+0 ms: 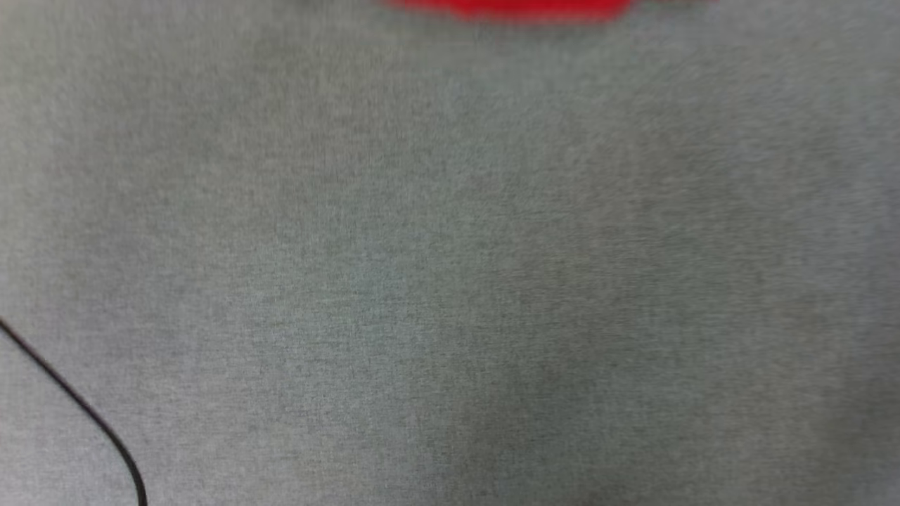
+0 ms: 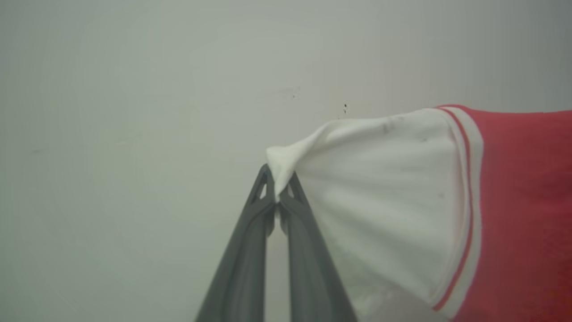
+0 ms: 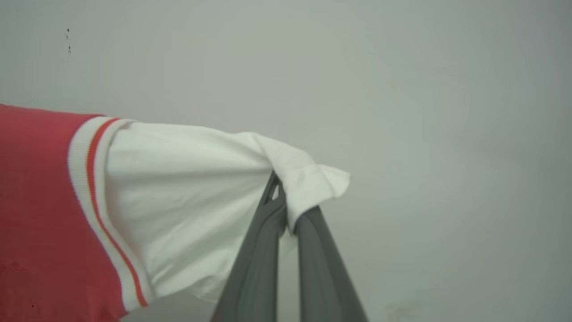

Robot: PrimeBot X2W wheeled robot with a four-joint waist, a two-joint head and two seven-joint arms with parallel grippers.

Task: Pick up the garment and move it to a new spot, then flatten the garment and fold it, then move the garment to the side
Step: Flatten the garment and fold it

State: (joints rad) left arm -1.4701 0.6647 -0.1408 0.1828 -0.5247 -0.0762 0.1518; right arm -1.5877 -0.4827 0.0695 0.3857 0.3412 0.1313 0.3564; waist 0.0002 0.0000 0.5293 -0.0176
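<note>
In the head view a thin black cable (image 1: pixel 77 404) curves across the lower left corner of a grey cloth surface (image 1: pixel 450 281), which runs bare and flat to the right edge. A blurred red strip of the garment (image 1: pixel 513 7) just crosses the top edge, a little right of centre. In the left wrist view the left half is a pale plain backdrop (image 2: pixel 134 134) with nothing against it. At the middle the left gripper (image 2: pixel 279 180) has its two dark fingers pressed together on the pinched corner of a white sleeve (image 2: pixel 393 188). The sleeve fans out to the right to a striped seam (image 2: pixel 467 201) and then to the red body of the garment (image 2: pixel 523 201), which runs off the right edge. In the right wrist view the red body (image 3: pixel 40 201) enters from the left edge, then the red-and-white seam (image 3: pixel 96 197) and a white sleeve (image 3: pixel 187 188) pulled taut. The right gripper (image 3: pixel 289 201) is clamped on that sleeve's hem, a flap of which folds over one finger. To the right there is open pale backdrop (image 3: pixel 447 156).
</note>
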